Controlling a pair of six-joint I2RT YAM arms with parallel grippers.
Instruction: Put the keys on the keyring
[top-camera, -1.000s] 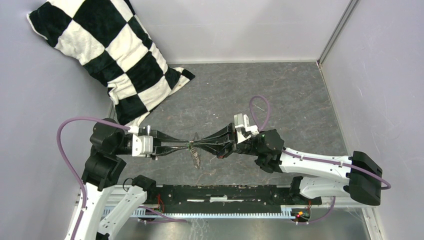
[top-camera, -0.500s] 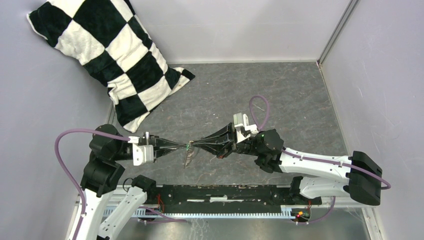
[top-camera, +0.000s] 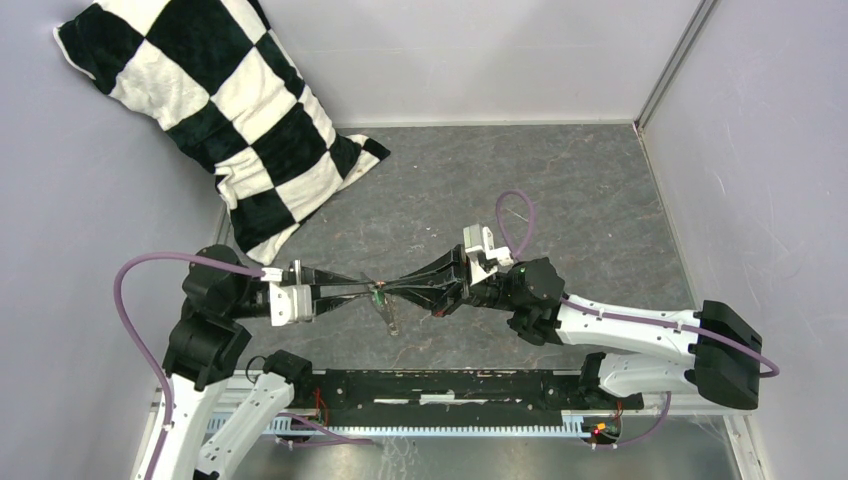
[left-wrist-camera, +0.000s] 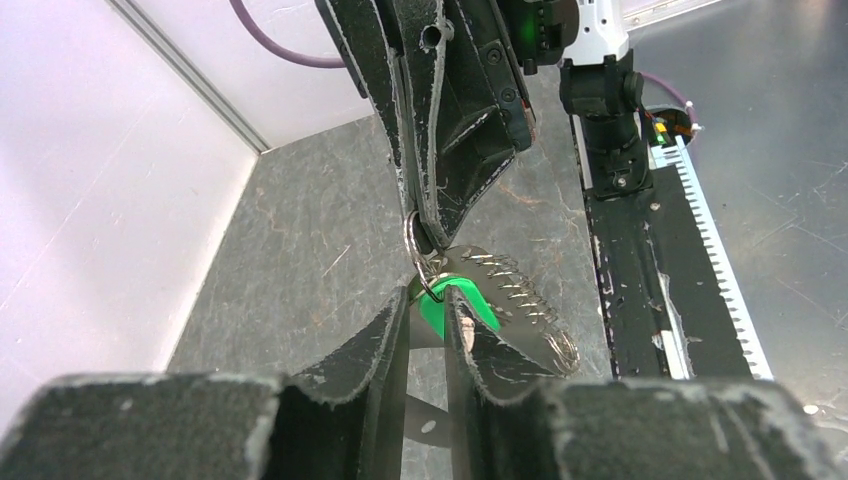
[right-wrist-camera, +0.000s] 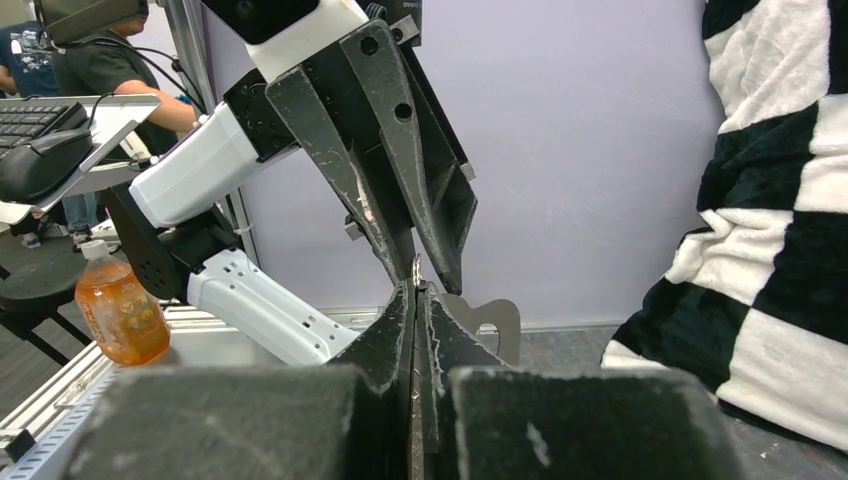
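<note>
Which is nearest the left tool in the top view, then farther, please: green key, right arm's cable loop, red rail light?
1. Green key, at the left tool.
2. Cable loop, right, farther back.
3. Red rail light, near bottom edge.

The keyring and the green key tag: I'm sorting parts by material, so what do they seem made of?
The keyring is likely steel: silvery-grey, with bright glints along its thin rim and strung pieces. The green key tag is probably plastic: its colour is saturated and uniform, and it is only softly shiny.
</note>
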